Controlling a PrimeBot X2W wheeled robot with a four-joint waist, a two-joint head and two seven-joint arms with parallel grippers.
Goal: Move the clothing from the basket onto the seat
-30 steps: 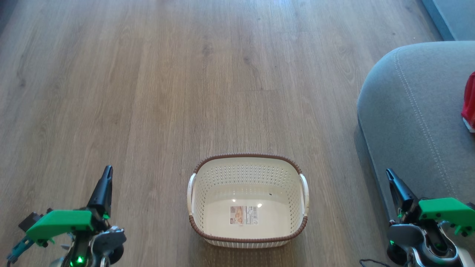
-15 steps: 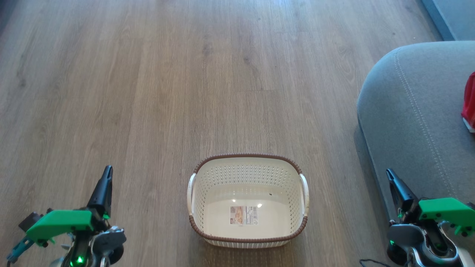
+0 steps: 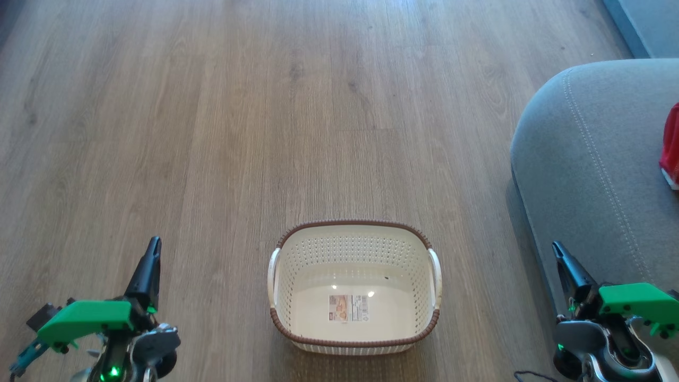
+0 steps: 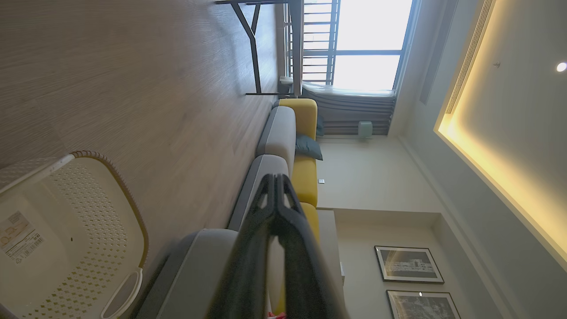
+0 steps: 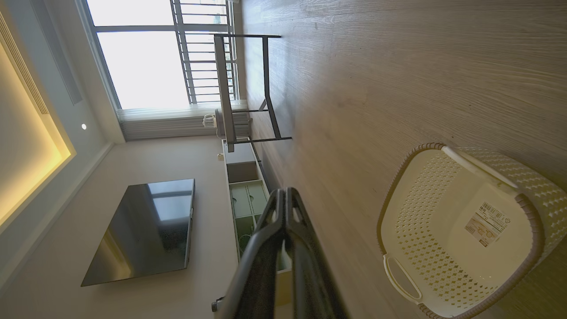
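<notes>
The cream basket (image 3: 354, 244) with its brown rim stands on the wood floor, holding nothing but a sticker label on its bottom; it also appears in the wrist views as the basket (image 4: 88, 221) and the basket (image 5: 425, 239). A bit of red clothing (image 3: 671, 143) lies on the grey seat (image 3: 589, 159) at the right edge. My left gripper (image 3: 153, 245) sits shut at the lower left, well left of the basket. My right gripper (image 3: 557, 249) is shut at the lower right, over the seat's front edge. Both hold nothing.
Wood floor (image 3: 265, 106) stretches ahead and to the left. A sofa with grey and yellow cushions (image 4: 283, 133) runs along the wall. A dark-framed table (image 5: 248, 88), a low cabinet (image 5: 243, 199) and a wall screen (image 5: 141, 230) stand farther off.
</notes>
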